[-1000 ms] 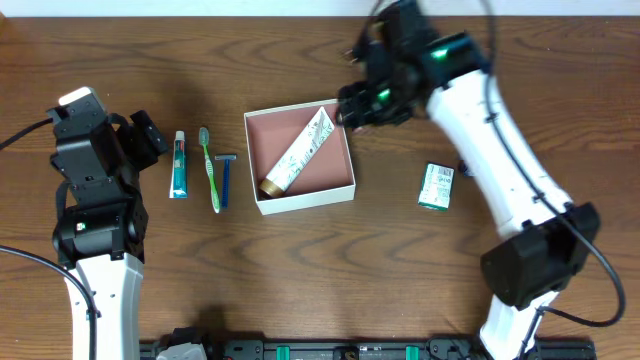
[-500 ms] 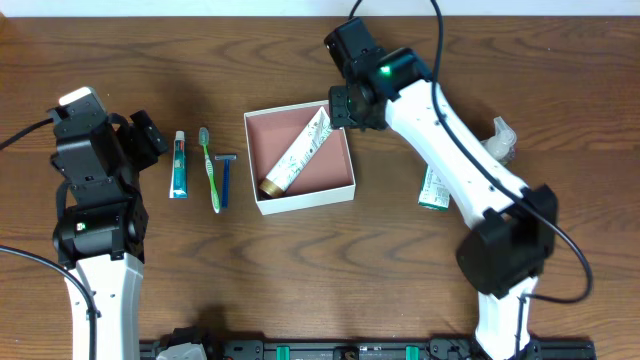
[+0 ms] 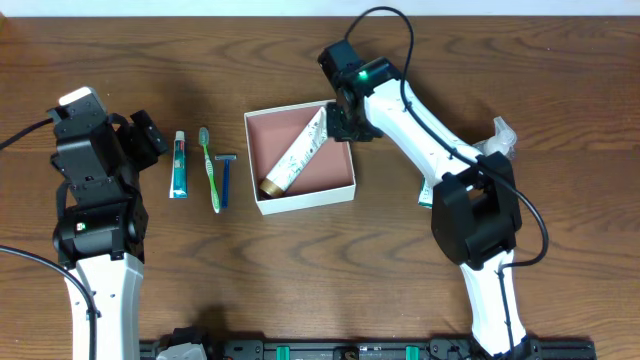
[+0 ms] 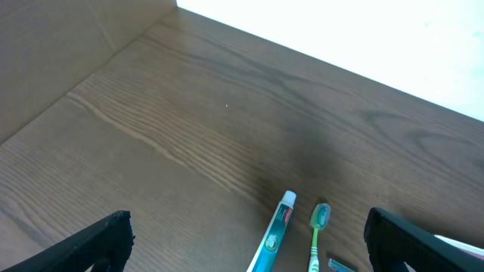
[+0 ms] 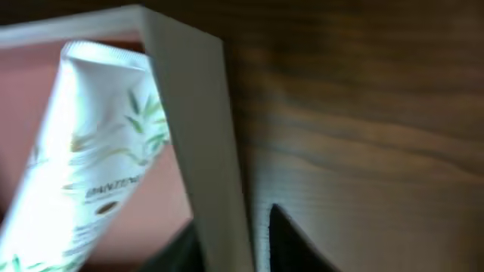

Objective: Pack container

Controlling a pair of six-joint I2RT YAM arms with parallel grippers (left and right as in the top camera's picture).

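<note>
- At mid-bench (image 3: pixel 330 270), the container (image 3: pixel 304 203) sat lidless with one white tube (image 3: pixel 297 152) lying slantwise on its reddish floor.
- Packing looked barely begun: one item in, the rest out.
- To the container's left and apart from it lay a toothpaste (image 3: pixel 178 166), a toothbrush (image 3: pixel 210 170) and a razor (image 3: pixel 226 178).
- On the right, a small carton (image 3: pixel 426 192) was mostly hidden by the arm.
- The right hand (image 3: pixel 345 122) was at the container's far-right corner. Its fingers were apart, one either side of the right wall, with a slit visible on the outer side, so probably not clamped.
- The left hand (image 4: pixel 246 230) stood at far left, spread wide and holding nothing.
</note>
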